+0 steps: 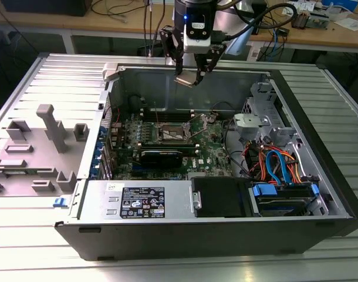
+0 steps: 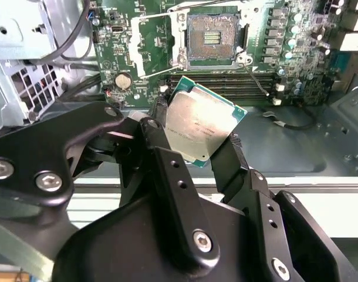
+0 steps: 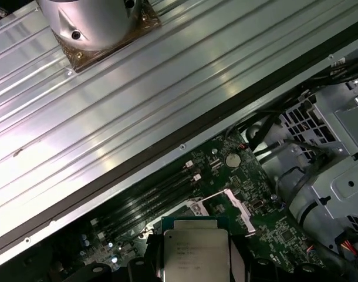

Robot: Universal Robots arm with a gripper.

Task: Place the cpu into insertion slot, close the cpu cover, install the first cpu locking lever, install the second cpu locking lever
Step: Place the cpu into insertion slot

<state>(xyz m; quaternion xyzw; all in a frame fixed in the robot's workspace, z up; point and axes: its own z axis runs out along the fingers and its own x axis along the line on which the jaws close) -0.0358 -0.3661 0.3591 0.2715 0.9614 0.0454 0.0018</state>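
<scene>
My gripper (image 1: pixel 188 79) hangs over the far wall of the open computer case, shut on the cpu (image 1: pixel 186 80). In both wrist views the cpu (image 2: pixel 201 126) (image 3: pixel 195 255) sits between two black fingers (image 2: pixel 161 126), silver top showing. The insertion slot (image 1: pixel 174 134) (image 2: pixel 212 38) lies bare on the green motherboard, well below the gripper. The cpu cover (image 2: pixel 151 42) stands flipped open beside it. Thin wire locking levers (image 2: pixel 258 79) stick out loose near the slot. In the first wrist view the cpu hides part of the slot (image 3: pixel 196 208).
A silver power supply (image 1: pixel 144 202) fills the case's near side, with a drive bay and coloured cables (image 1: pixel 279 170) at the exterior view's right. Black memory slots (image 2: pixel 226 85) run beside the socket. A grey fixture (image 1: pixel 44 147) rests on the ribbed table (image 1: pixel 26 235).
</scene>
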